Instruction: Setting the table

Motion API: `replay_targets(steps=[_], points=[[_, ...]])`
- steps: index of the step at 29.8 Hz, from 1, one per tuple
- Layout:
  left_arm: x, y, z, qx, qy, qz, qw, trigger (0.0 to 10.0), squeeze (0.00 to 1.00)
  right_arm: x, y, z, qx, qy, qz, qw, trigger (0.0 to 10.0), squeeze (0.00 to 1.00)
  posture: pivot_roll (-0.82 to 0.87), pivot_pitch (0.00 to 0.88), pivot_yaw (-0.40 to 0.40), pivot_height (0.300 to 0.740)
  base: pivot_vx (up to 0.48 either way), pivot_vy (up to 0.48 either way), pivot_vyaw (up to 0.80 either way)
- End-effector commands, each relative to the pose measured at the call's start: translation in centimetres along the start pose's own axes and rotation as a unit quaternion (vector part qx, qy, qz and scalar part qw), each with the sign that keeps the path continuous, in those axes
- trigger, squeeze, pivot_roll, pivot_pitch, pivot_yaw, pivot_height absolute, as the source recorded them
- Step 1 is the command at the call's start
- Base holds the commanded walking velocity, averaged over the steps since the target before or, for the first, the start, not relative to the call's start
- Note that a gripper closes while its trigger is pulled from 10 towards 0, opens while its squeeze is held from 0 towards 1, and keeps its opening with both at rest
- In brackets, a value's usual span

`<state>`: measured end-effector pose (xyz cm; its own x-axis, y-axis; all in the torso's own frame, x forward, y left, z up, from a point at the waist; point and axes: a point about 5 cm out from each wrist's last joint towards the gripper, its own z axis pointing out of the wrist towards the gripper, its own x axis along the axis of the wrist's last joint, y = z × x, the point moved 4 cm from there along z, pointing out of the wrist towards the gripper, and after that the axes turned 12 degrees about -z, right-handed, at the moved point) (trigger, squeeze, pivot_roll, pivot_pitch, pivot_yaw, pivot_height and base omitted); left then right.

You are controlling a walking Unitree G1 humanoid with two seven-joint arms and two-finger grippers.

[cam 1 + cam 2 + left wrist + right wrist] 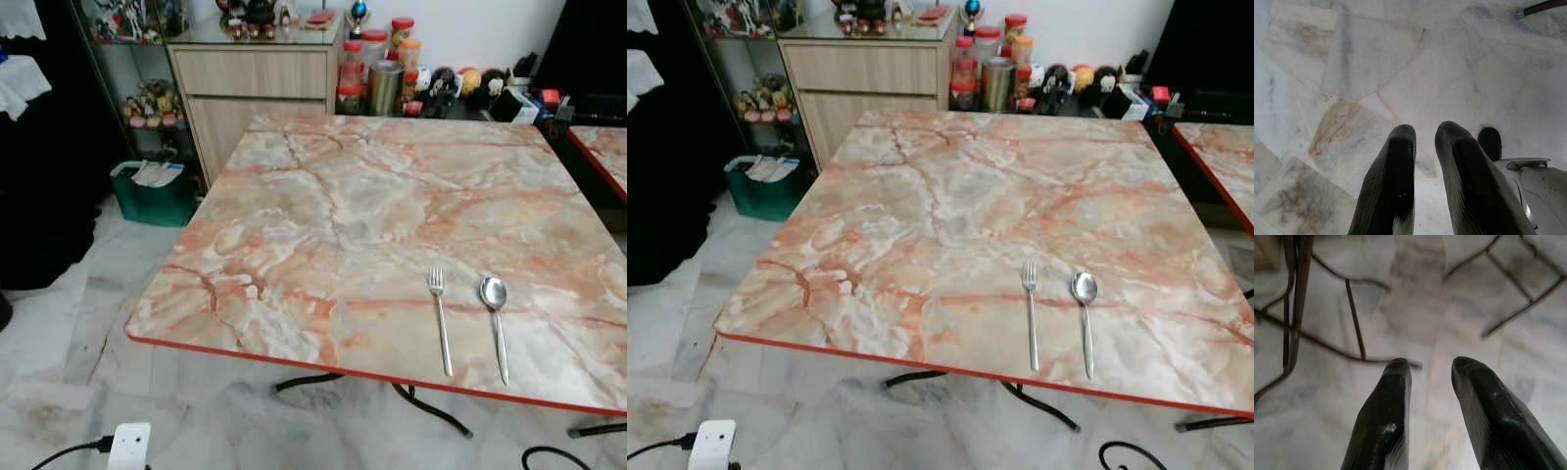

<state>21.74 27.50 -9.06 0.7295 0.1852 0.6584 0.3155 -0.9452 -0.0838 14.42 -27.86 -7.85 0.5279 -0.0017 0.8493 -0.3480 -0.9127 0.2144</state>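
Note:
A silver fork (440, 318) and a silver spoon (496, 321) lie side by side near the front right edge of the marble-patterned table (323, 215), handles toward me. My left gripper (1425, 134) hangs over the pale floor tiles, its black fingers slightly apart and holding nothing. My right gripper (1430, 366) points down at the floor beside the table's dark metal legs (1354, 318), fingers apart and empty.
A wooden cabinet (255, 93) stands behind the table with jars and bottles (377, 73) beside it. A green bin (152, 191) sits on the floor at the left. A white part of my left arm with a cable shows above the floor in front. A second table's corner (602, 152) is at the right.

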Motion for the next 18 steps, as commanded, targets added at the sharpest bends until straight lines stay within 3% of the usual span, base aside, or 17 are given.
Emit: replay_targets(steps=[1, 8, 11, 14, 18], points=[[-0.4, -0.2, 0.0, 0.001, -0.010, 0.002, 1.000, 10.0, 0.00, -0.8, -0.3, -0.2, 0.002, -0.016, 0.003, 1.000, 10.0, 0.00, -0.02, 0.061, 0.015, 0.740, 0.000, 0.000, 0.00], [-0.6, -0.8, -0.1, 0.008, -0.013, 0.000, 1.000, 10.0, 0.00, 2.2, -0.1, -0.7, -0.009, 0.051, -0.011, 0.999, 10.0, 0.00, -0.02, 0.058, 0.014, 0.740, 0.000, 0.000, 0.00], [-0.7, -1.0, -0.1, 0.010, -0.015, 0.001, 1.000, 10.0, 0.00, 4.3, 0.3, -1.2, -0.015, 0.098, -0.041, 0.994, 10.0, 0.00, -0.03, 0.059, 0.015, 0.740, 0.000, 0.000, 0.00], [-0.7, -1.0, -0.1, 0.010, -0.017, 0.003, 1.000, 10.0, 0.00, 7.9, 0.7, -2.3, -0.016, 0.161, -0.067, 0.985, 10.0, 0.00, -0.03, 0.060, 0.016, 0.740, 0.000, 0.000, 0.00], [-0.7, -0.9, -0.1, 0.010, -0.017, 0.003, 1.000, 10.0, 0.00, 10.3, 0.4, -3.3, -0.009, 0.194, -0.078, 0.978, 10.0, 0.00, -0.04, 0.060, 0.015, 0.740, 0.000, 0.000, 0.00]])
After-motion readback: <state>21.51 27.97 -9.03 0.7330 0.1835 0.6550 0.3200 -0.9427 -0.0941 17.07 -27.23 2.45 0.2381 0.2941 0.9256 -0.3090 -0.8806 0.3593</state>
